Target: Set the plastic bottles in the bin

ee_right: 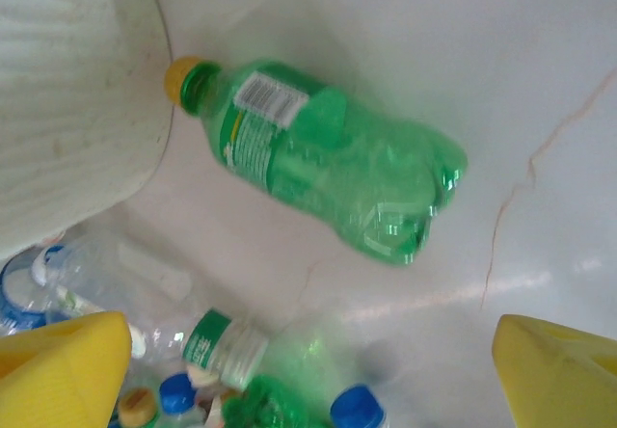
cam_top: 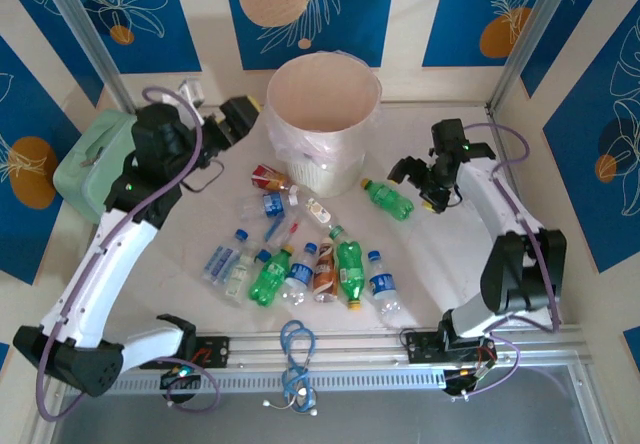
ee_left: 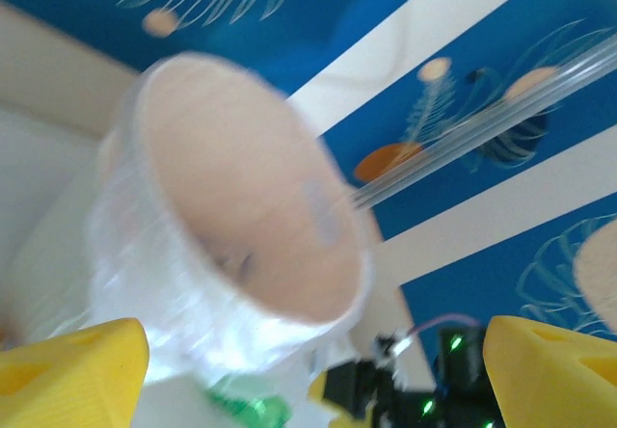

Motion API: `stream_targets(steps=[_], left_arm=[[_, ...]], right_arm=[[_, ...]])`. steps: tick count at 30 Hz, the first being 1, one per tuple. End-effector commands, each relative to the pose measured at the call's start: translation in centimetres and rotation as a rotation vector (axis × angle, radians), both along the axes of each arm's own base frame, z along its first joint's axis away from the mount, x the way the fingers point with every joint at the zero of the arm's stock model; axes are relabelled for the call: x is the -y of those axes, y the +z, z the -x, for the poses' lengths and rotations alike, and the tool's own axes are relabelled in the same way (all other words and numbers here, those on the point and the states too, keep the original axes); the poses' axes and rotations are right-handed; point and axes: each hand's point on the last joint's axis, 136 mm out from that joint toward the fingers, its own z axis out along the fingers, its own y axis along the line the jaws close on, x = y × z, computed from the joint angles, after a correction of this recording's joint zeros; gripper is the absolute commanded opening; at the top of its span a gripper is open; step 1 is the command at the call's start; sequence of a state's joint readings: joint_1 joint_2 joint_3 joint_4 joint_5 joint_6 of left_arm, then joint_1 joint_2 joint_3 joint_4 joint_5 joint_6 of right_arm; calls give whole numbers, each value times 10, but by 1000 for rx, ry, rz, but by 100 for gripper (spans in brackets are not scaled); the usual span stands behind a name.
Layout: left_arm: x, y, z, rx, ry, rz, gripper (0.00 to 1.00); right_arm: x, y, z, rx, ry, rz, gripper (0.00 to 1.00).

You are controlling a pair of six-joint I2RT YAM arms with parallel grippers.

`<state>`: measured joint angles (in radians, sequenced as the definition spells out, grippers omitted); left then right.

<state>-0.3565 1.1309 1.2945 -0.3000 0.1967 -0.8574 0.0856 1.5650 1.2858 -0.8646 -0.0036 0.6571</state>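
The cream-pink bin (cam_top: 322, 114) with its thin liner stands at the back middle of the table. My left gripper (cam_top: 240, 119) hovers beside its left rim, open and holding nothing. In the left wrist view the bin's mouth (ee_left: 241, 226) sits ahead, between the yellow fingertips (ee_left: 67, 375). Just right of the bin's base lies a green bottle (cam_top: 388, 200) with a yellow cap. My right gripper (cam_top: 418, 186) hangs open just above and right of it. That green bottle (ee_right: 328, 158) lies flat ahead of the wide-apart yellow fingers (ee_right: 559, 370). Several more bottles (cam_top: 300, 264) are piled in front of the bin.
A mint-green soft case (cam_top: 90, 159) sits at the far left, behind my left arm. A red-labelled bottle (cam_top: 268, 176) lies near the bin's base. A blue cable coil (cam_top: 297, 349) rests on the front rail. Metal posts (cam_top: 520, 54) frame the back corners.
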Motion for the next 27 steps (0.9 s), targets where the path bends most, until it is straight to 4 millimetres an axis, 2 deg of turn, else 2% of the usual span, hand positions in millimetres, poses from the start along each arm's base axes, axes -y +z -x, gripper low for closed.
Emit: stream_targets(steps=[1,3,7,11,14,19,27], left_arm=[[-17,-61,10,-149,34,-83,90],[-23,-78,17,-193,54,-85,89],[-27,-97,23,-239,68,-73,89],[-28,-107,21,-272,78,-68,88],[-26,-106,20,-271,72,-60,87],[-25,-109,20,-278,65,-57,87],[-21,-113,16,-289,59,-32,87]], right_arm=[[1,0,-27,47,61,56,97],[-2,-7,-38,43,90,71,97],[-10,-16,-54,36,135,93,97],[-18,-33,-64,-14,182,122,96],[-23,-45,-66,-44,209,134,95],[-27,-62,-61,-82,242,162,95],[-37,-81,-38,-140,281,200,95]])
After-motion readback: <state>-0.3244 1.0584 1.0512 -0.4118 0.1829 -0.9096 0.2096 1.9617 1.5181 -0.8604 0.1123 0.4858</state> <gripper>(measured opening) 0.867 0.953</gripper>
